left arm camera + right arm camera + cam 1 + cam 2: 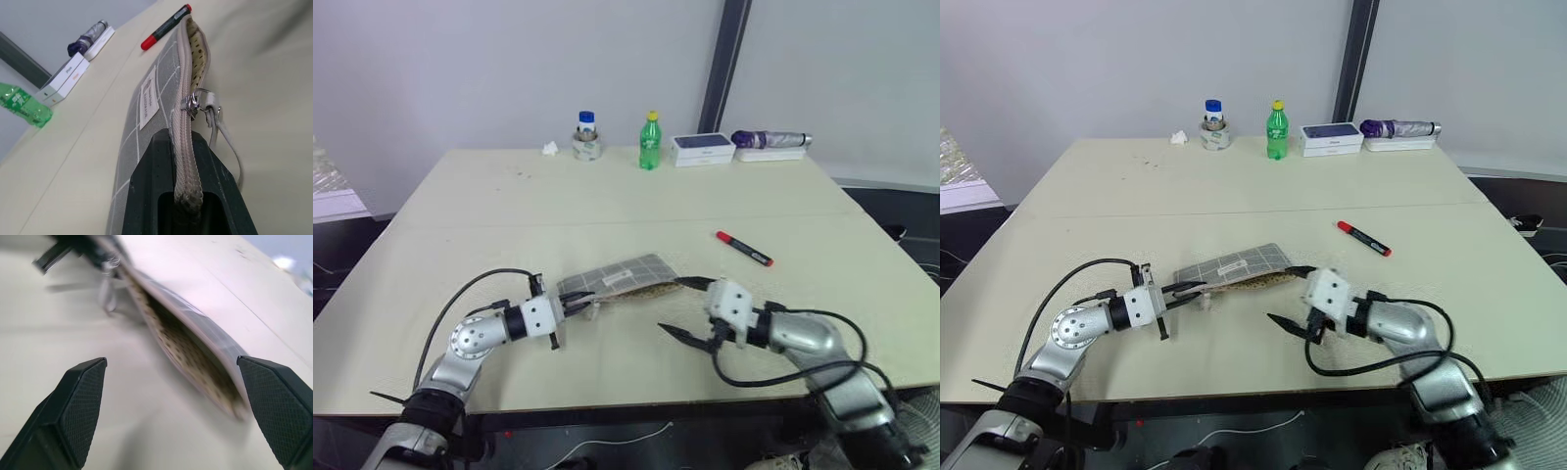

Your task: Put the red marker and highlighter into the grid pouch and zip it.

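Note:
The grid pouch point(625, 273) lies near the table's front, grey with white grid lines and a white label point(148, 99). My left gripper point(579, 302) is shut on its left zipper end, beside the zipper pull point(196, 101). The right end of the pouch gapes open, showing a dotted lining point(190, 352). My right gripper point(675, 305) stands open just off that open mouth, with nothing between its fingers point(80, 399). The red marker point(744, 248) lies on the table to the pouch's right, further back. The highlighter is out of view.
Along the far edge of the beige table point(607, 206) stand a small jar on a tape roll point(587, 139), a green bottle point(649, 142), a white box point(702, 149) and a folded umbrella point(771, 140). A paper scrap point(550, 149) lies beside the jar.

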Robot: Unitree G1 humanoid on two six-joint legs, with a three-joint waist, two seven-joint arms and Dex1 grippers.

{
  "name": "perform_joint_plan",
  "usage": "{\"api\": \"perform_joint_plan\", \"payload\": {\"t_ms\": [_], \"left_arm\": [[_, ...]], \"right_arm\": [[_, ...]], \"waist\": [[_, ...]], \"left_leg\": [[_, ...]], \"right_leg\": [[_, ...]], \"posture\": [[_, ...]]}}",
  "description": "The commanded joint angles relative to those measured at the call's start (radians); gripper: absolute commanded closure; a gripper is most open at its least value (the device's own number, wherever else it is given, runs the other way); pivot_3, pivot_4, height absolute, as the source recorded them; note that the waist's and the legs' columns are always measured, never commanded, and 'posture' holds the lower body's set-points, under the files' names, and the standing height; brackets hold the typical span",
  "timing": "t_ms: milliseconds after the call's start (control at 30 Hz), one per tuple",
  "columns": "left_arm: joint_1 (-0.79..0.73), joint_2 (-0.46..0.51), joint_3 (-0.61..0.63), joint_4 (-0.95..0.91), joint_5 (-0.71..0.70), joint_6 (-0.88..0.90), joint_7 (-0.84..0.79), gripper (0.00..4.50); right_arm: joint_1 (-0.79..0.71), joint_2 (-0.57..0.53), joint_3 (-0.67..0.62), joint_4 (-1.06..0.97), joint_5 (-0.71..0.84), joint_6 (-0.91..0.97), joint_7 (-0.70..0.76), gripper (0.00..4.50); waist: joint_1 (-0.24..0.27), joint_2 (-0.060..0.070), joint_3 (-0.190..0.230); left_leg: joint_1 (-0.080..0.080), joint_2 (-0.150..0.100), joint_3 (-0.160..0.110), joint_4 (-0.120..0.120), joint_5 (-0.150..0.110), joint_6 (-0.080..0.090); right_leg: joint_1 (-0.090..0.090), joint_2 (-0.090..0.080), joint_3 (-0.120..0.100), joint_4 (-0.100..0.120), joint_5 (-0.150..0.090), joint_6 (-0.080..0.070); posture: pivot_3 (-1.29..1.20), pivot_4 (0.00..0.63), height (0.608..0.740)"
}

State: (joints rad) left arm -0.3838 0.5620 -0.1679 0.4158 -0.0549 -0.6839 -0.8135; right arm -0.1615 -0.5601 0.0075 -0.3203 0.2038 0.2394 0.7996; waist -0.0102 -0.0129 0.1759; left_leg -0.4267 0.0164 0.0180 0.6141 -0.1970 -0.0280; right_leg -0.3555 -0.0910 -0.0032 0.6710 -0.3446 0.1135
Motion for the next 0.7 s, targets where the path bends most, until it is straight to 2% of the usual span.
{"api": "perform_joint_plan", "payload": {"t_ms": [33,133,267,367,500,600,700], "left_arm": [[-0.001,-0.005,0.024,-0.029,0.010,-0.007,0.028,4.50],[-0.013,-0.015,0.013,-0.025,0.020,-0.006,0.033,4.50],[-0.032,-0.025,0.004,-0.011,0.031,-0.006,0.027,4.50],[-0.050,-0.029,-0.001,-0.010,0.039,0.000,0.028,4.50],[-0.045,-0.032,0.000,-0.024,0.049,0.006,0.033,4.50],[-0.026,-0.033,-0.002,-0.046,0.058,0.010,0.043,4.50],[-0.010,-0.032,0.001,-0.066,0.063,0.020,0.052,4.50]], "right_arm": [[-0.015,0.044,-0.106,-0.001,0.040,0.050,-0.124,0.08],[-0.102,0.011,-0.130,0.149,-0.055,0.052,-0.219,0.08],[-0.276,-0.021,-0.154,0.396,-0.075,0.061,-0.267,0.08],[-0.452,-0.059,-0.107,0.720,-0.134,-0.011,-0.240,0.08],[-0.628,-0.050,-0.124,1.087,-0.128,-0.073,-0.222,0.08],[-0.718,-0.046,-0.112,1.297,-0.138,-0.090,-0.193,0.08],[-0.773,-0.041,-0.114,1.419,-0.140,-0.075,-0.158,0.08]], "waist": [[-0.001,0.000,0.000],[-0.001,0.000,0.000],[0.001,0.000,0.000],[0.000,0.000,0.000],[-0.004,0.000,0.000],[-0.005,0.000,0.000],[-0.006,0.001,0.001]], "left_leg": [[0.000,0.000,0.000,0.000,0.000,0.000],[0.000,0.000,0.000,0.000,0.000,0.000],[0.000,-0.001,0.001,0.000,0.000,0.000],[0.000,-0.002,0.001,0.000,0.000,0.000],[0.000,-0.002,0.002,-0.001,0.000,0.000],[-0.001,-0.002,0.002,-0.001,0.000,0.000],[-0.001,-0.001,0.003,-0.002,0.000,0.001]], "right_leg": [[0.000,0.000,0.000,0.000,0.000,0.000],[0.000,0.000,0.000,0.000,0.000,0.000],[-0.001,0.000,0.000,0.000,0.000,0.000],[-0.001,0.000,0.000,0.000,0.000,0.000],[-0.001,0.000,0.000,-0.001,0.000,0.000],[-0.001,0.000,0.000,-0.002,0.000,0.000],[-0.001,0.000,0.001,-0.003,0.000,0.000]], "posture": [[0.00,0.150,0.740],[0.00,0.150,0.740],[0.00,0.150,0.740],[0.00,0.150,0.740],[0.00,0.150,0.740],[0.00,0.150,0.740],[0.00,0.150,0.740]]}}
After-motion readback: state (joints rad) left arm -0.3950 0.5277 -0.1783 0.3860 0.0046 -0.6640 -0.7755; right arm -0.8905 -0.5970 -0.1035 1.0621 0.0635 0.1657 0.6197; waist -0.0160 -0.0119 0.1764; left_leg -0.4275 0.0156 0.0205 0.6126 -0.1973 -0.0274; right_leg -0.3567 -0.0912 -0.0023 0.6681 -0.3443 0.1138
